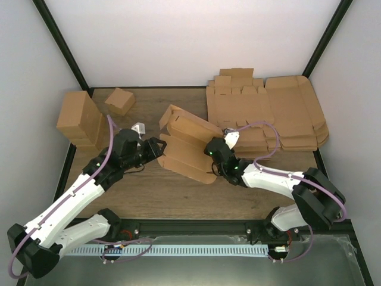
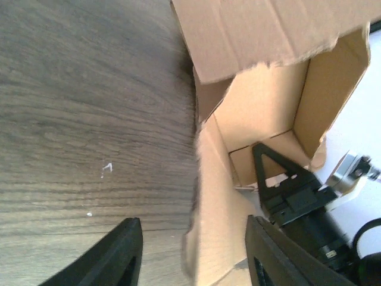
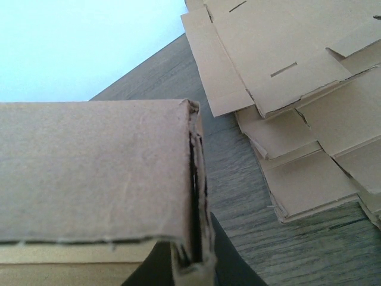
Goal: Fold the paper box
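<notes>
The paper box (image 1: 187,143) is held up partly folded above the middle of the table, with walls raised and flaps loose. My left gripper (image 1: 159,148) is at its left end. In the left wrist view the left gripper (image 2: 196,259) is open, with a loose box flap (image 2: 217,232) standing between the spread fingers and touching neither. My right gripper (image 1: 211,154) is at the box's right side. In the right wrist view the right gripper (image 3: 193,265) is shut on the doubled edge of a box wall (image 3: 89,173). One of its black fingers (image 2: 280,179) shows inside the box.
A stack of larger flat cardboard sheets (image 1: 268,113) lies at the back right and also shows in the right wrist view (image 3: 297,89). A tall brown cardboard block (image 1: 78,119) stands at the back left. A small folded carton (image 1: 120,100) sits beside it.
</notes>
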You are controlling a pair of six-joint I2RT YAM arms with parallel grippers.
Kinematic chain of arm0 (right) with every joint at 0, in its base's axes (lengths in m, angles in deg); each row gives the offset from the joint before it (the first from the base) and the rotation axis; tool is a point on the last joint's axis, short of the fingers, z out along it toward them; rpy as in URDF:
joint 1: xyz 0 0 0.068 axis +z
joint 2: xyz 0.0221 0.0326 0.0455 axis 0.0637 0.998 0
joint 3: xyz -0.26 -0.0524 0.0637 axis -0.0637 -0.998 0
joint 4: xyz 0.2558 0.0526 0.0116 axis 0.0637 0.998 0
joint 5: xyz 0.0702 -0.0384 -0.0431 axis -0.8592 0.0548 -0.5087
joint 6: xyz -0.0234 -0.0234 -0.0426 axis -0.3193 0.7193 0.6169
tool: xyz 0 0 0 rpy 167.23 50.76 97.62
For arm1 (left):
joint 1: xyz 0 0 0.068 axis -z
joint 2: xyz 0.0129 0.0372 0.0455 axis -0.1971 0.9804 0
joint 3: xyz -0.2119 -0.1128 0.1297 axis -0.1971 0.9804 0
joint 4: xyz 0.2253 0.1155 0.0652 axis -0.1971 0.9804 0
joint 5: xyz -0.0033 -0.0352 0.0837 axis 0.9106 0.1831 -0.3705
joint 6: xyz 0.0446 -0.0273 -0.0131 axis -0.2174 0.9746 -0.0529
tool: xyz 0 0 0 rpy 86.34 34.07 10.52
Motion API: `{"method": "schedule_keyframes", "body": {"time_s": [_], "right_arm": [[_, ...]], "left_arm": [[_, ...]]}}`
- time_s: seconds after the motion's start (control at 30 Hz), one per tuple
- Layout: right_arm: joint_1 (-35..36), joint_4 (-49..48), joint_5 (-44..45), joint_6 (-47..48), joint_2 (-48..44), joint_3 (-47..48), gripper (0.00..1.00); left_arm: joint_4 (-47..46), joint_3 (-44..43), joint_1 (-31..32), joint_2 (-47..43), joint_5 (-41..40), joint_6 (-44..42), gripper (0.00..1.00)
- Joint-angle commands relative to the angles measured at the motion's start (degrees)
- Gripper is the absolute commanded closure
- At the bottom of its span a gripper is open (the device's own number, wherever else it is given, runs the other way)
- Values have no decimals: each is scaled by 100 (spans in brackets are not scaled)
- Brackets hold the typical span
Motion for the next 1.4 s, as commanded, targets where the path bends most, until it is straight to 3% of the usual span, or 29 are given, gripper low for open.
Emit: {"method": "schedule_keyframes", "body": {"time_s": [0.0,0.2,0.33,0.5,0.67,0.83,0.93,1.17,1.37], "right_arm": [[40,-192,170,75,-134,-75,99],[40,-546,-150,281,-268,-265,99],[42,-522,-222,257,-319,-290,99],[35,-391,-308,107,-290,-291,97],[36,-425,-1167,167,-192,-448,75],[48,-1041,-2271,160,-406,-1347,39],[69,-1085,-2920,363,-563,-1626,26],[70,-669,-3656,1167,-1637,-1969,23],[-482,820,-4407,1844,-2012,-1115,24]], "left_arm": [[-118,-99,-63,-38,161,-135,56],[-142,-96,-85,123,136,-131,75],[-29,-92,-85,146,4,-155,77],[19,-87,-85,99,-52,-297,96],[455,-504,-85,275,-489,-1021,96],[869,-987,-85,748,-617,-1937,96],[1103,-1277,-81,1097,-566,-2408,96],[1220,-1512,-76,1494,-115,-3111,96],[1610,-1867,-59,1624,-175,-3803,96]]}}
